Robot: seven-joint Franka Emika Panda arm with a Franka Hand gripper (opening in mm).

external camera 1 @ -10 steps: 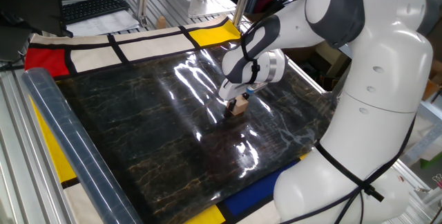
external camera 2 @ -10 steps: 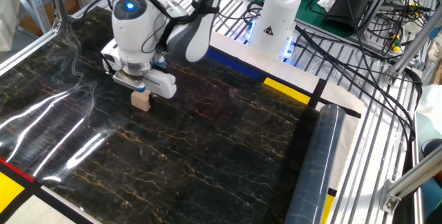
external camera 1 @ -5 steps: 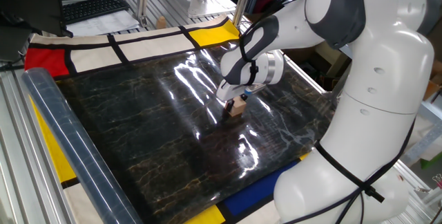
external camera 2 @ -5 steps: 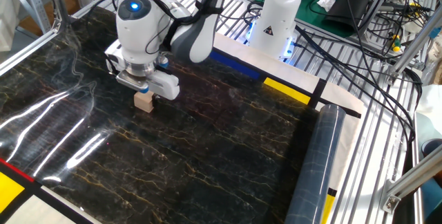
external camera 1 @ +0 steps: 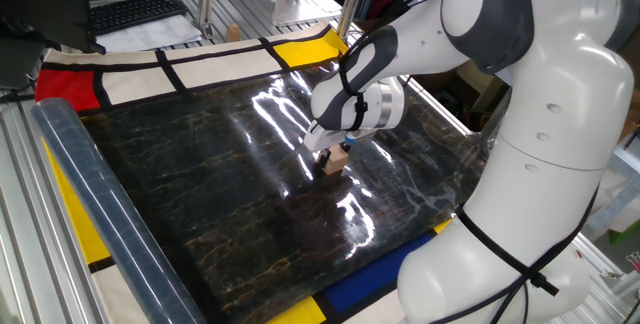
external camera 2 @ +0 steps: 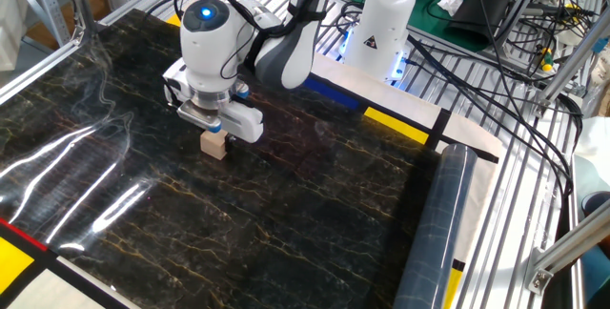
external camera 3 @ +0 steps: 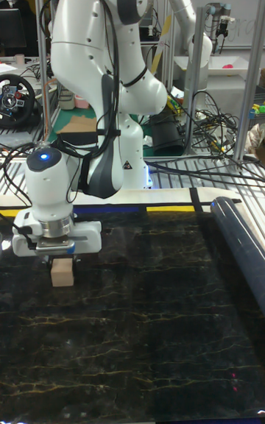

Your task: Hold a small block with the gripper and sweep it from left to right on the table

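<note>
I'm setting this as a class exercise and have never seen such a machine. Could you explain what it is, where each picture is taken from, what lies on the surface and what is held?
It is one big white robot arm. At its tip sits the gripper, two small fingers, closed on the small block, a tan wooden cube resting on the table, a glossy black marbled sheet. Two cameras look down at the table from different sides; the tall picture faces the arm's base head-on. A dark rolled tube lies along one table edge. Nothing else lies on the black sheet.
</note>
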